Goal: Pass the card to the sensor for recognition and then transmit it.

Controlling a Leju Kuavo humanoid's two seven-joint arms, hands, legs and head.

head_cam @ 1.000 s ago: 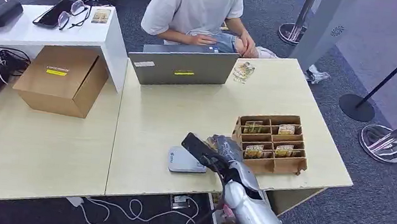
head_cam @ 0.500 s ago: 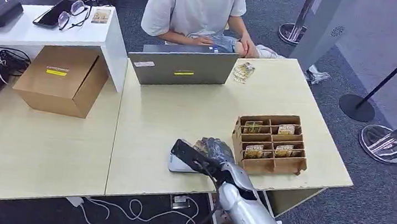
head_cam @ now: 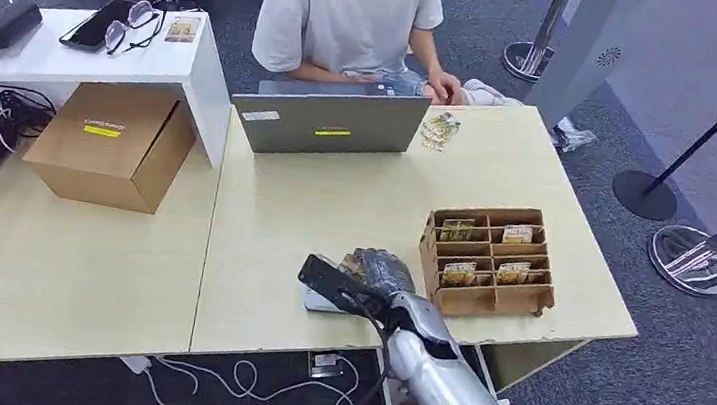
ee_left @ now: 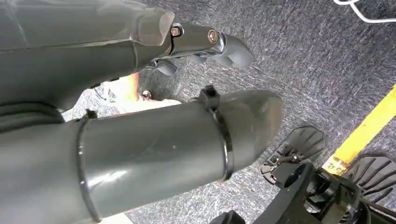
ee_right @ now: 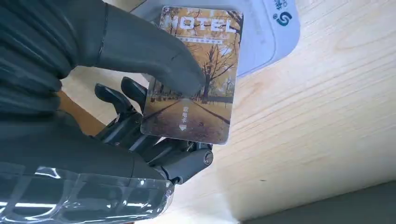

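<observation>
The hotel card (ee_right: 194,77) sits pinched under the right hand's (head_cam: 377,275) thumb against its fingers (ee_right: 135,121), over the white sensor (ee_right: 268,35); the cardboard organiser (head_cam: 489,259) stands just right. The left hand is empty.

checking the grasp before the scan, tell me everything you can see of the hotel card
The glossy rectangular hotel card shows an autumn avenue of yellow-leaved trees, "HOTEL" in pale letters at one end, and small white characters with an arrow near the other. It looks like plastic, flat and unbent. The right hand holds it, the thick grey thumb pressing its printed face and dark fingers behind. It sits over the white rounded card sensor on the light wooden table; contact cannot be told.
</observation>
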